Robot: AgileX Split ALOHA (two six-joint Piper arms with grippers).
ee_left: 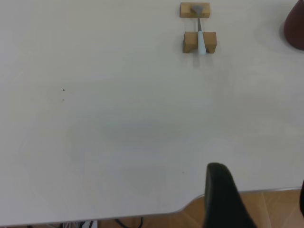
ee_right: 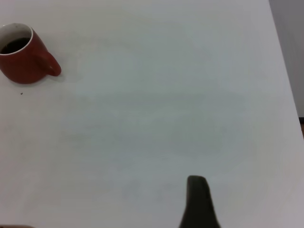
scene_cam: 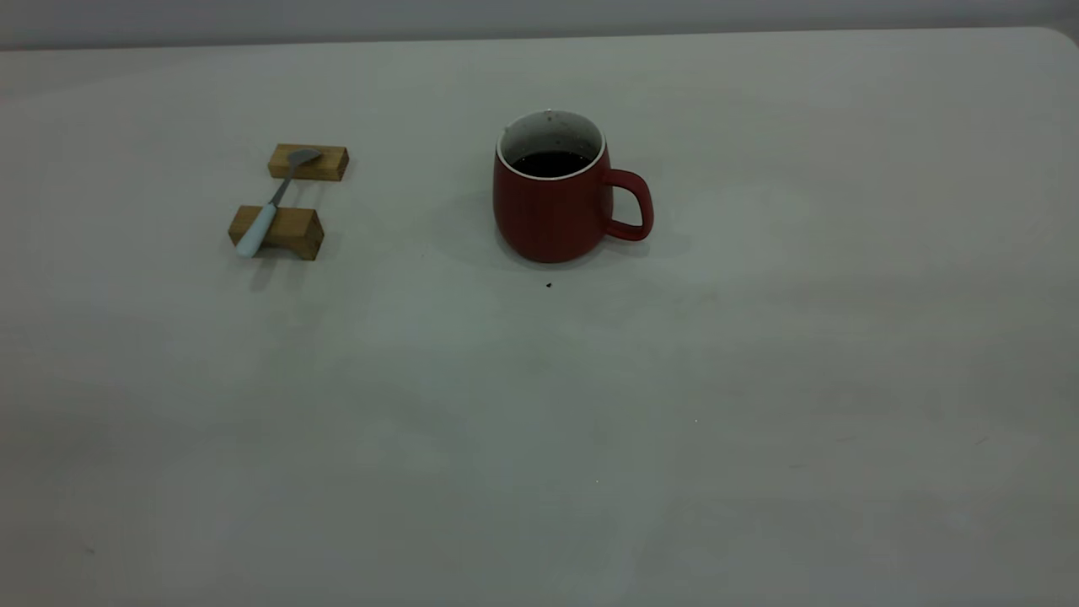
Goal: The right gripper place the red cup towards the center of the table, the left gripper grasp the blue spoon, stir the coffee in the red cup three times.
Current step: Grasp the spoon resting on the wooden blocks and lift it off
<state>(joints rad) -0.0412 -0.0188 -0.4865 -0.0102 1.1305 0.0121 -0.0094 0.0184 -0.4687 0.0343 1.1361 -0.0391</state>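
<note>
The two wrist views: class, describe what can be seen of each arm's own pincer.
Little shows. The left pincer appears as one black, rounded, tapering finger. The right pincer shows one narrow black finger with a rounded tip. No cables or markings are visible on either pincer; neither arm appears in the exterior view.

Two small tan wooden blocks lie toward the left side in the exterior view, close together but not touching; the far block (scene_cam: pixel 308 162) lies lengthwise across the view; the near block (scene_cam: pixel 278 231) sits a little to its left, parallel to it; a tiny dark speck (scene_cam: pixel 549 286) lies further right; a strip of wooden floor (ee_left: pixel 266 209) shows in the left wrist view.
</note>
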